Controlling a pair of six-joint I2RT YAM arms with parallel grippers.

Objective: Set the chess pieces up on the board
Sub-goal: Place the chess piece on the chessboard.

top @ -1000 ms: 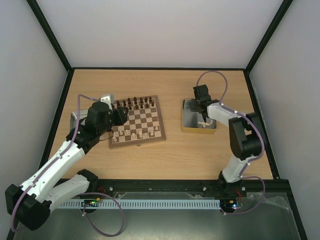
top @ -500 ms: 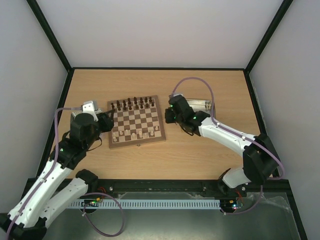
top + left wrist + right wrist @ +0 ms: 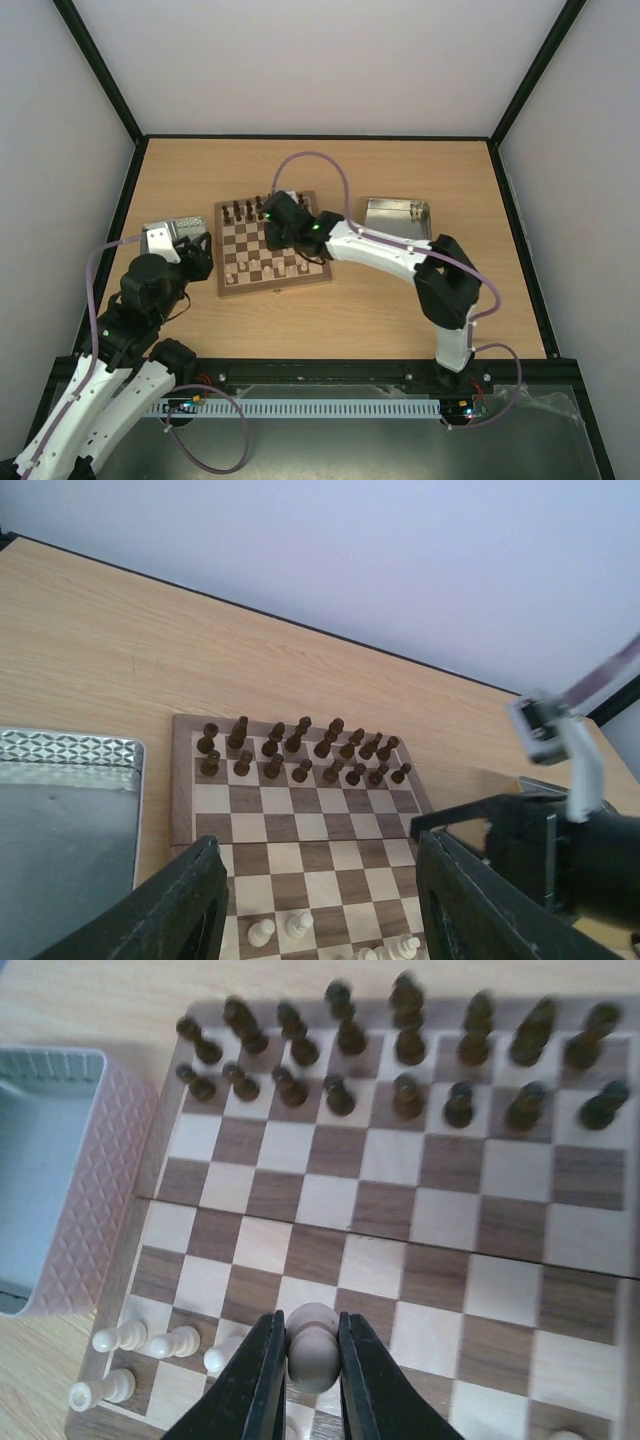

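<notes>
1. Over the near rows of the board, left of the middle of the counter, the right gripper has its fingers pinched on a cream chess piece, held by its rounded head.
2. Near the left edge, the left gripper hovers with its fingers spread and empty.
3. The piece looks light, stiff and smooth. Its narrow base probably tips easily, so a high grip on the head and an upright set-down seem best.

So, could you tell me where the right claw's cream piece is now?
In the right wrist view, the cream piece is pinched in the right claw over the board, at its near rows, just right of the cream pawns.
</notes>
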